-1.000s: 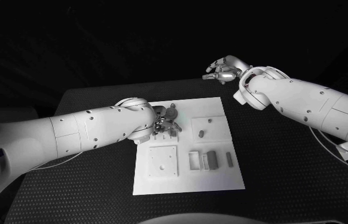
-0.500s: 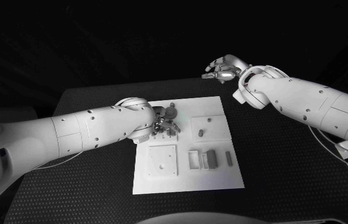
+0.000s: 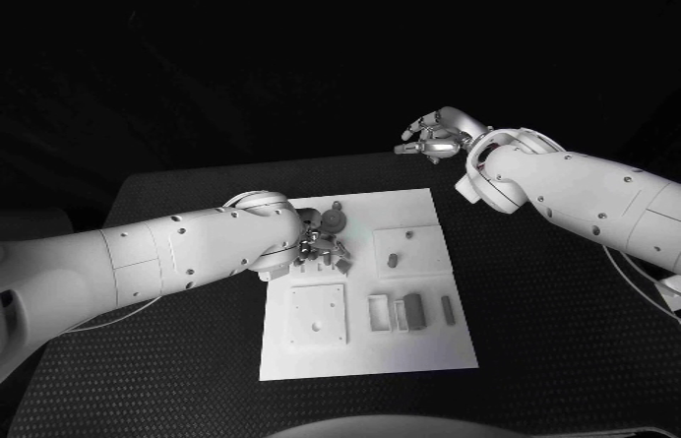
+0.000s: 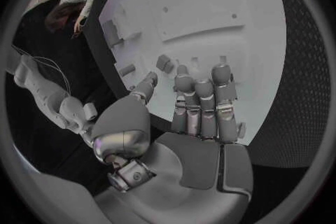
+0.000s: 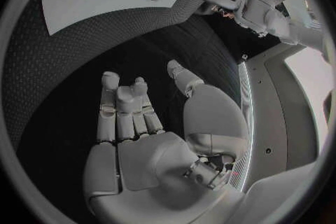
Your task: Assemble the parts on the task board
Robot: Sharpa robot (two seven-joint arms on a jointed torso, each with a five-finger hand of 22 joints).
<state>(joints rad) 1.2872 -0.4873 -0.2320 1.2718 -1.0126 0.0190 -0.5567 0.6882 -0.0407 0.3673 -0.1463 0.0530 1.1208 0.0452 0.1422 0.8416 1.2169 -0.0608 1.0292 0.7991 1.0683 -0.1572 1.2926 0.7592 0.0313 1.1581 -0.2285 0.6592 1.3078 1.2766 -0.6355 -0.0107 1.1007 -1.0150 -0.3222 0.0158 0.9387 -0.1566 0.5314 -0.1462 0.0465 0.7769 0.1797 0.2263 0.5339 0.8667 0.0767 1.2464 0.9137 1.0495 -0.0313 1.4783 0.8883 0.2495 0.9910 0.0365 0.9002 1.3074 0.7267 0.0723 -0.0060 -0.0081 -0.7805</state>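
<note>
Left hand (image 4: 189,123) hovered over task board (image 3: 426,344) far-left corner, fingers spread, holding nothing. Small parts (image 4: 166,63) lay just beyond its fingertips. Right hand (image 5: 140,140) was open, well apart. Advice: lower slowly, pinch one part squarely.

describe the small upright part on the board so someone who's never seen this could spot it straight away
Start at the white task board in the middle of the black table. In its far right quarter lies a raised square plate, and the small dark part stands near that plate's near left corner. Unlike the longer pieces lying flat nearer the robot, it stands alone and upright.
</note>
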